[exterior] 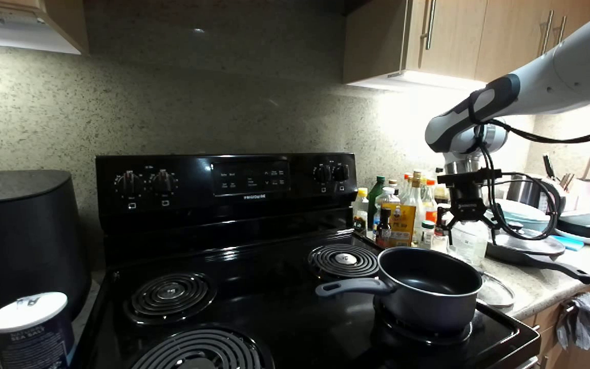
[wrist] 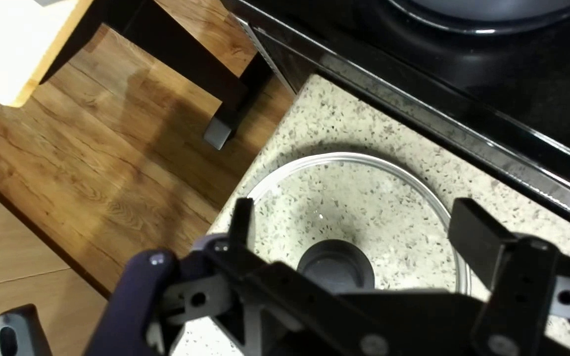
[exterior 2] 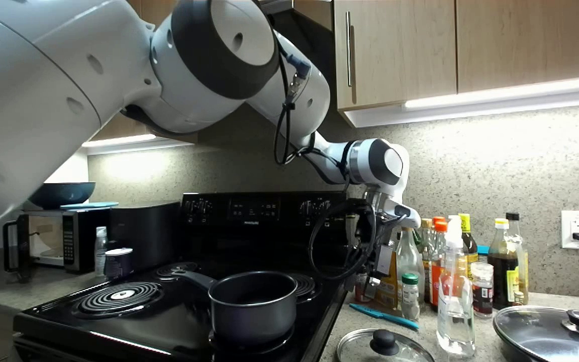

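My gripper (wrist: 354, 212) is open in the wrist view, with nothing between its fingers. A round glass lid (wrist: 364, 193) with a metal rim and black knob (wrist: 335, 262) lies on the counter below it. The knob shows between the fingers, partly covered by the gripper's body. In the exterior views the gripper (exterior: 470, 237) hangs above the counter, near the bottles; it also shows, partly hidden by cables, at the stove's edge (exterior 2: 370, 266). The lid (exterior 2: 395, 350) lies beside the stove. A dark grey saucepan (exterior: 428, 310) without a lid stands on a burner; it shows again (exterior 2: 254, 311).
A clear spray bottle (exterior 2: 455, 311), several sauce bottles (exterior: 400, 220) and a turquoise utensil (exterior 2: 382, 315) stand or lie on the counter. A lidded pan (exterior 2: 551, 332) sits further along, its handle (exterior: 561, 269) over the edge. A salt container (exterior: 31, 333) is across the stove (exterior: 274, 318).
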Controlling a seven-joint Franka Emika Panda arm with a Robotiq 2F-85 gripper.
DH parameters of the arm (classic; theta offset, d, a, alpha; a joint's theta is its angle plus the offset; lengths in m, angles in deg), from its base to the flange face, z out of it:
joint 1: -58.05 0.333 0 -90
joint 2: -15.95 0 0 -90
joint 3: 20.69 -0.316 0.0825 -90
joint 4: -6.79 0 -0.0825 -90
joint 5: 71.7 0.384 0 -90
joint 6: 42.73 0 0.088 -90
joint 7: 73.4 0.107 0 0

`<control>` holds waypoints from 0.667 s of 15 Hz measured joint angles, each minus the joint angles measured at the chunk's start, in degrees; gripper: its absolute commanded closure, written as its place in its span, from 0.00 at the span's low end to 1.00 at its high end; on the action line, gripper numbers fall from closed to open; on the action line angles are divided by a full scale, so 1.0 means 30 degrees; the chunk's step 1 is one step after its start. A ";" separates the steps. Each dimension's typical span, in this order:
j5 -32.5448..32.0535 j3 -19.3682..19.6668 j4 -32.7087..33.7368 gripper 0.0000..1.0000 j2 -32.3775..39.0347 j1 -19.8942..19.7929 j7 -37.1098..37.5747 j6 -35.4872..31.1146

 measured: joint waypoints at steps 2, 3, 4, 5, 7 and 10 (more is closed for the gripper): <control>0.0038 0.0000 0.0554 0.00 0.0447 -0.0085 0.0075 0.0023; 0.0040 0.0001 0.0702 0.00 0.0550 -0.0105 0.0080 0.0042; 0.0041 0.0001 0.0769 0.00 0.0587 -0.0108 0.0084 0.0053; 0.0037 0.0001 0.0786 0.00 0.0598 -0.0104 0.0083 0.0053; -0.0008 0.0001 0.0786 0.00 0.0648 -0.0101 0.0083 0.0095; -0.0003 0.0024 0.0897 0.00 0.0895 -0.0125 0.0083 0.0093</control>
